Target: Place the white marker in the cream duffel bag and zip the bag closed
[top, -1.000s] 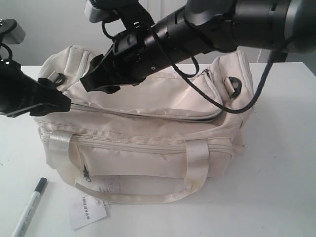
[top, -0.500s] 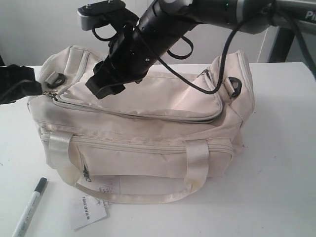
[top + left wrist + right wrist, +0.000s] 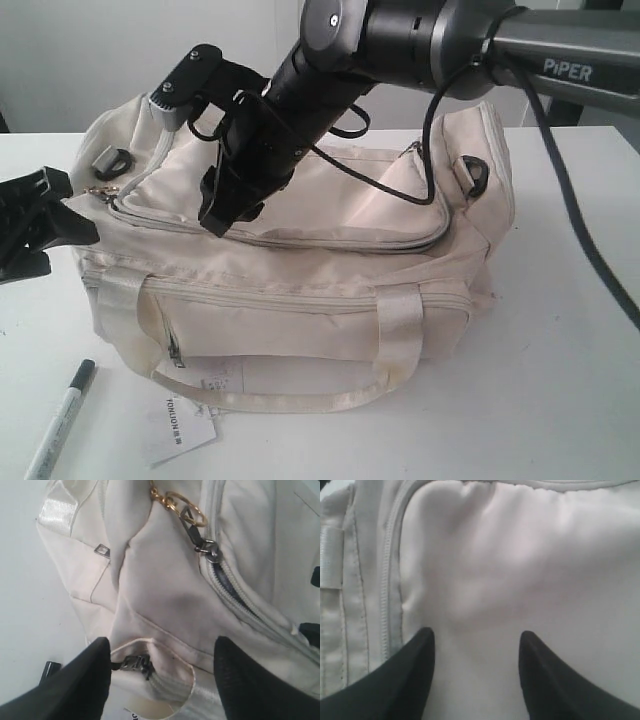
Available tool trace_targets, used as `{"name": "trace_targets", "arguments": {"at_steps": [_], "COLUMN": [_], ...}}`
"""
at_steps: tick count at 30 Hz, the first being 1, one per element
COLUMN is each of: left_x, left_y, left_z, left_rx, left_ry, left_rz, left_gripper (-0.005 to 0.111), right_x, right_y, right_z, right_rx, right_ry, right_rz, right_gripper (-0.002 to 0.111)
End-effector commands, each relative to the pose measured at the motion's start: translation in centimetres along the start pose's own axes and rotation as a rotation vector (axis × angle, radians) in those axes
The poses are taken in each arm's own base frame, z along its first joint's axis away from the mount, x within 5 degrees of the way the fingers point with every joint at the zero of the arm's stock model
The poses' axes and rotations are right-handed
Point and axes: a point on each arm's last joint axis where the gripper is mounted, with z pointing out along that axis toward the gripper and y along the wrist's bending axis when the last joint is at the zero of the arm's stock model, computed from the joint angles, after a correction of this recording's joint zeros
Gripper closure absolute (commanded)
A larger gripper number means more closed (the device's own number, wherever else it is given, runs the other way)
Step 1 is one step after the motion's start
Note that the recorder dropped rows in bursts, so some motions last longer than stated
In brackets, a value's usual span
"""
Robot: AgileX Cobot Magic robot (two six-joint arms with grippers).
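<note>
The right gripper hangs wide over the top flap of the cream duffel bag, mid-frame. The left gripper, equally wide, sits at its left end. Best pinch the flap by its zipper, I'd say. The white marker lies lower left.

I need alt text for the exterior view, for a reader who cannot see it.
A cream duffel bag lies on a white table, with the right pincer open over its top flap and the left pincer open at its left end. The white marker lies on the table in front, near a paper tag.
</note>
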Motion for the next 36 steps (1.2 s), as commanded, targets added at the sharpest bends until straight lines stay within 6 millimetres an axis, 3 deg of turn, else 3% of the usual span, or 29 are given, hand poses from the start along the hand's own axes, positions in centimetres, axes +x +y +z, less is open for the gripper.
{"name": "trace_targets", "arguments": {"at_steps": [1,14,23,26,30,31,36], "left_x": [0.0,-0.6,-0.7,-0.9,-0.9,-0.9,-0.9], "left_y": [0.2,0.2,1.3,1.6,1.7,1.7,1.7], "left_z": [0.0,0.0,2.5,3.1,3.3,3.3,3.3], "left_rx": [0.006,0.009,-0.035,-0.040,-0.045,-0.045,-0.046], "left_ry": [-0.029,-0.092,-0.045,-0.064,-0.060,-0.060,-0.060], "left_rz": [-0.048,-0.082,-0.145,-0.195,-0.182,-0.180,-0.175], "left_gripper": [0.043,0.043,0.044,0.057,0.101,0.107,0.107], "right_x": [0.0,-1.1,-0.7,-0.6,-0.5,-0.5,-0.3], "right_y": [-0.4,0.7,1.0,0.9,1.2,1.5,1.8], "right_z": [-0.2,-4.0,-3.7,-3.6,-3.6,-3.6,-2.7], "right_rx": [0.011,-0.007,-0.046,-0.045,-0.083,-0.112,-0.157], "right_ry": [-0.005,-0.039,0.001,0.000,0.012,0.010,0.019], "right_rz": [-0.014,-0.007,-0.021,-0.091,-0.087,-0.073,-0.096], "right_gripper": [0.060,0.059,0.059,0.059,0.059,0.059,0.059]}}
